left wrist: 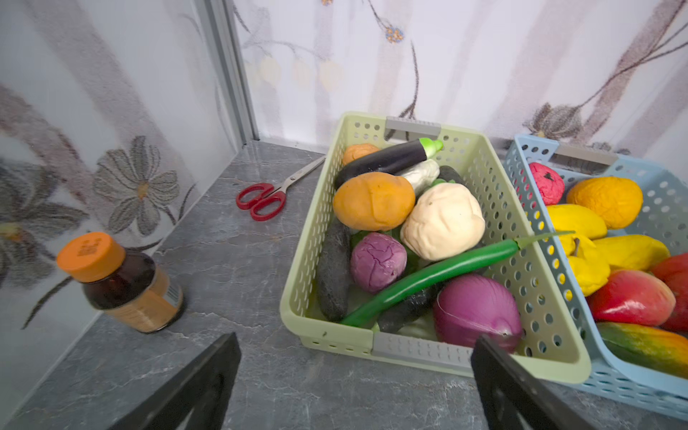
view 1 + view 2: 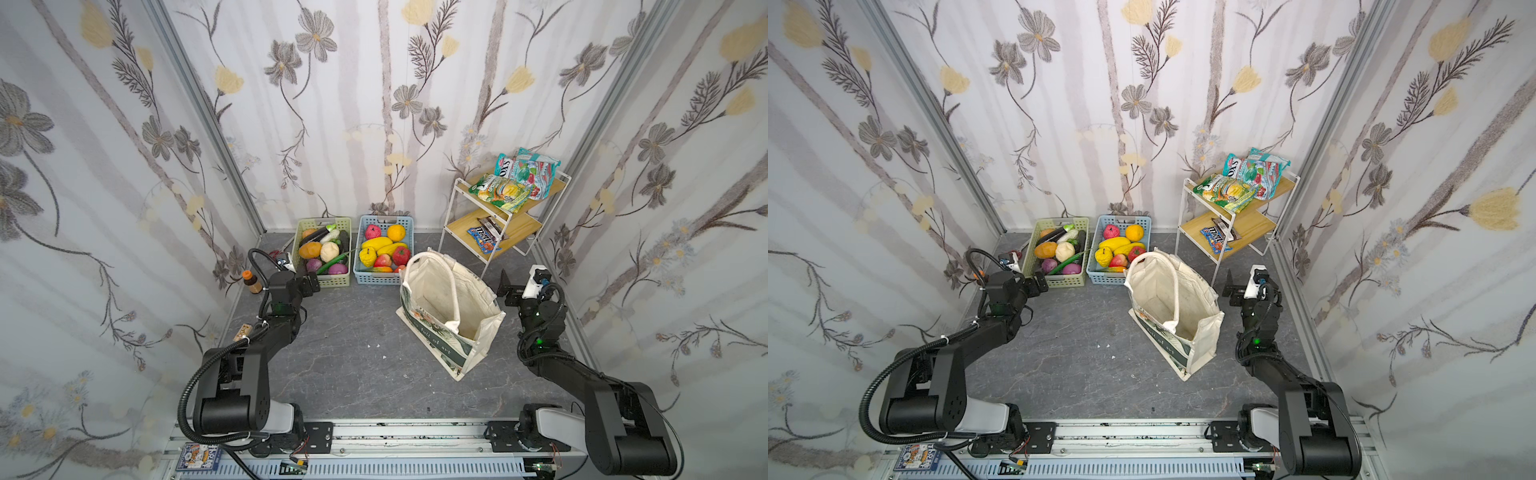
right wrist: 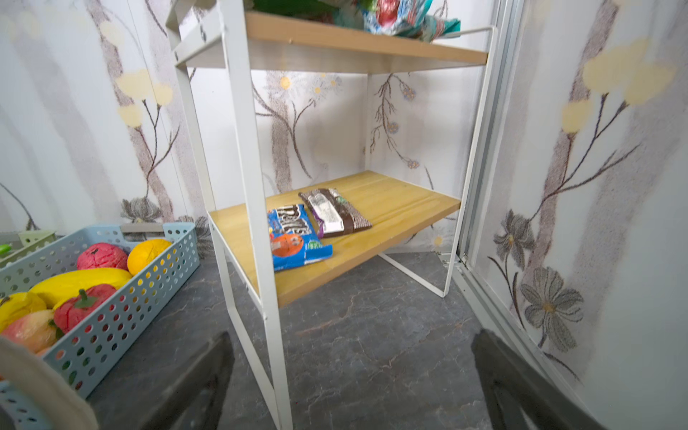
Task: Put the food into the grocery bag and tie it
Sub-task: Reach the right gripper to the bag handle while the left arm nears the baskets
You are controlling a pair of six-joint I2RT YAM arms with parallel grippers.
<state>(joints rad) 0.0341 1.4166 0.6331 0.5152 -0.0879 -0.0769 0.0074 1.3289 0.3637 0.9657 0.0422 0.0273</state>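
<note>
The grocery bag (image 2: 449,299) (image 2: 1167,291) stands open and empty right of the middle, a handle arching over its opening. Food fills two baskets behind it. Vegetables lie in the green basket (image 1: 335,335), among them an orange one (image 1: 374,201), a cream one (image 1: 443,221) and a purple onion (image 1: 476,309). Fruits (image 2: 384,251) fill the blue basket (image 1: 633,387). A blue candy packet (image 3: 294,238) and a brown one (image 3: 335,212) lie on the lower shelf. My left gripper (image 2: 311,284) (image 1: 357,337) hangs open at the green basket's near edge. My right gripper (image 2: 509,289) (image 3: 353,335) is open between bag and shelf.
A white wire rack (image 2: 469,232) with wooden shelves stands at the back right, with snack bags (image 2: 519,178) on top. A brown bottle with an orange cap (image 1: 119,283) and red scissors (image 1: 264,197) lie left of the green basket. Papered walls close in on three sides.
</note>
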